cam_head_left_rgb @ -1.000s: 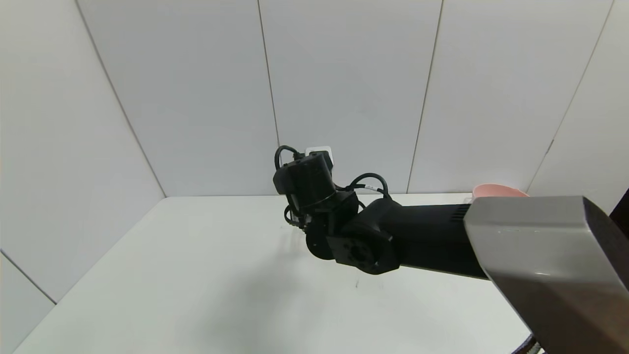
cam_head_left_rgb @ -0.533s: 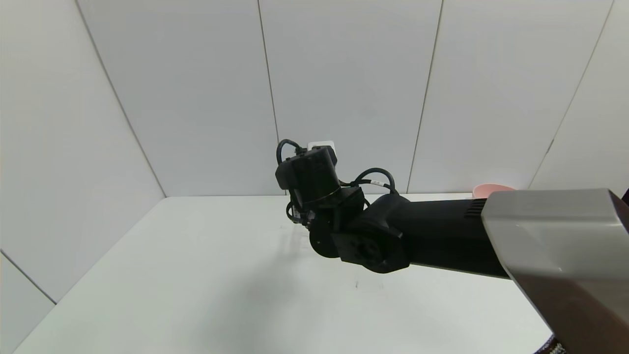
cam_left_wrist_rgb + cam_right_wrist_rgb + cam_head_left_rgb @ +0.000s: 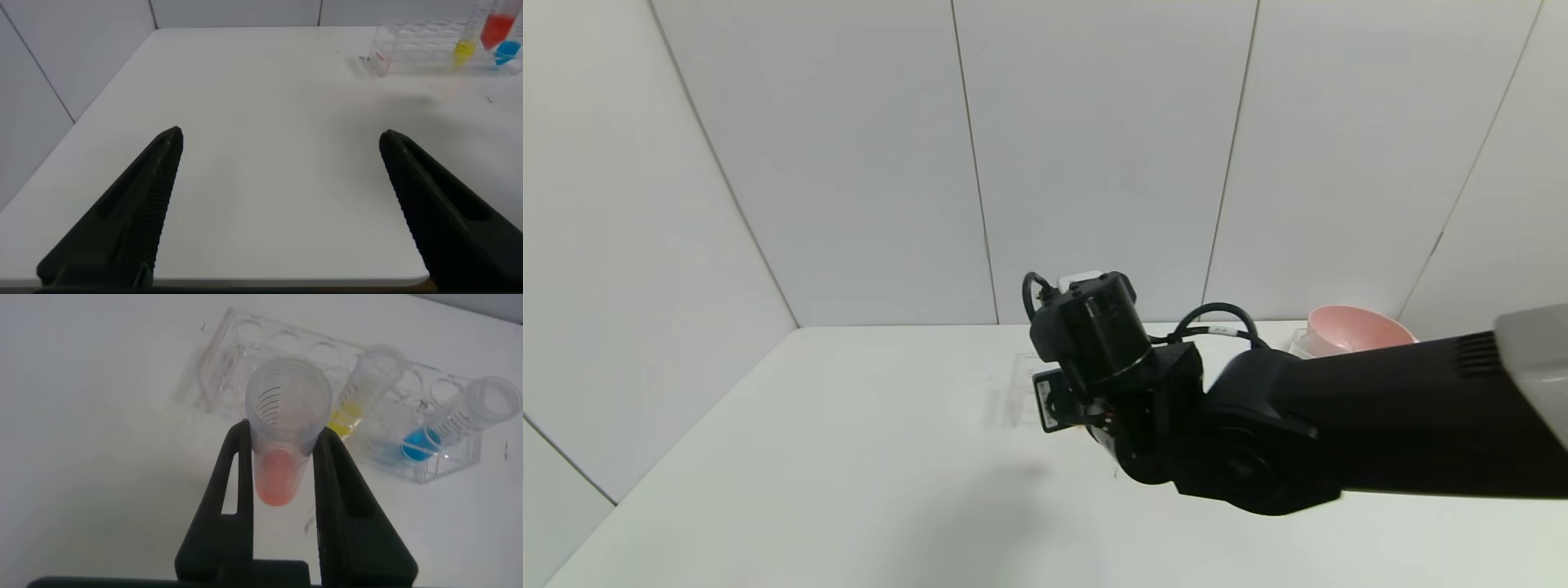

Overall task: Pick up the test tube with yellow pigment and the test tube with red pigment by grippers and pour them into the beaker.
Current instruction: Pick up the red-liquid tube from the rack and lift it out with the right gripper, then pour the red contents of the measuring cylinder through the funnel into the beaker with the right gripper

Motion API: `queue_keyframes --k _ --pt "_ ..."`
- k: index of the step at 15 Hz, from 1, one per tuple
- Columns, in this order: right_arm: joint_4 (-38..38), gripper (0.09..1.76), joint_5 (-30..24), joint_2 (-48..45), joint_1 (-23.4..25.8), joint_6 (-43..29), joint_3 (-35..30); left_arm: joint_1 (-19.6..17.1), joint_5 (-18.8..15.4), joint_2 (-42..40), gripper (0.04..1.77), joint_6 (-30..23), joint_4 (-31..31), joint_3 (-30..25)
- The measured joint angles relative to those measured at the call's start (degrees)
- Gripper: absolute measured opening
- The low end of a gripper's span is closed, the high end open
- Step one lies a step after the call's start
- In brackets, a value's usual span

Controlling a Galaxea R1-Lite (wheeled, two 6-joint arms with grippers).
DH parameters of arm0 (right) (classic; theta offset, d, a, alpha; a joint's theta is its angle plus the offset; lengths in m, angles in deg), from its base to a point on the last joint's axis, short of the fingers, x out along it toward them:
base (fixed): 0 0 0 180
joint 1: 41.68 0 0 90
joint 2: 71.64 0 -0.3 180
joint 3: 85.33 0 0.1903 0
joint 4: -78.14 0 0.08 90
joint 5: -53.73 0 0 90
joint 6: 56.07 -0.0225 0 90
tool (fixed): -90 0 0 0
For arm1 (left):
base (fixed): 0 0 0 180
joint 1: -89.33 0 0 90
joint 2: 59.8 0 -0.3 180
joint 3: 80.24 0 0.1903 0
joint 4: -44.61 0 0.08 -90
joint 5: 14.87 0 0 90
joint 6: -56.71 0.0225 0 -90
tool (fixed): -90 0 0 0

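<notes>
My right gripper (image 3: 284, 439) is shut on the test tube with red pigment (image 3: 279, 469) and holds it above the table, near the clear tube rack (image 3: 245, 359). The test tube with yellow pigment (image 3: 359, 388) stands in the rack next to a blue-tipped tube (image 3: 453, 420). In the head view the right wrist (image 3: 1094, 335) hides its fingers and the tube. My left gripper (image 3: 280, 139) is open and empty over the table's near left edge; the red tube (image 3: 496, 28) and the yellow tube (image 3: 464, 51) show far off. A clear rim (image 3: 1297, 343) beside the pink bowl may be the beaker.
A pink bowl (image 3: 1356, 325) stands at the back right by the wall. The rack (image 3: 1017, 384) shows faintly left of the right wrist. White walls close the table at the back and on both sides.
The right arm has swung to the right and nearer to me, with its wrist lower in the head view. The pink bowl shows more fully behind it.
</notes>
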Motion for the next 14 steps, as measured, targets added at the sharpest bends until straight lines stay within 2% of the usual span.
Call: queue_keyframes --k 3,5,7,9,12,14 --pt "1.32 0.49 -7.59 -10.34 1.97 3.74 -13.68 0.0 0.0 0.0 1.72 0.0 -0.02 0.0" --pt "1.56 0.49 -15.64 -18.33 6.17 10.81 -22.8 0.0 0.0 0.0 1.72 0.0 -0.02 0.0" --pt "1.51 0.49 -24.86 -25.58 14.19 18.54 -29.77 0.0 0.0 0.0 1.72 0.0 0.0 0.0" --pt "0.99 0.49 -31.68 -30.49 23.22 24.48 -33.63 0.0 0.0 0.0 1.72 0.0 0.0 0.0" --pt "0.46 0.49 -41.76 -33.63 36.82 31.73 -35.56 0.0 0.0 0.0 1.72 0.0 0.0 0.0" --pt "0.13 0.49 -46.09 -32.56 44.29 37.05 -34.27 0.0 0.0 0.0 1.72 0.0 -0.02 0.0"
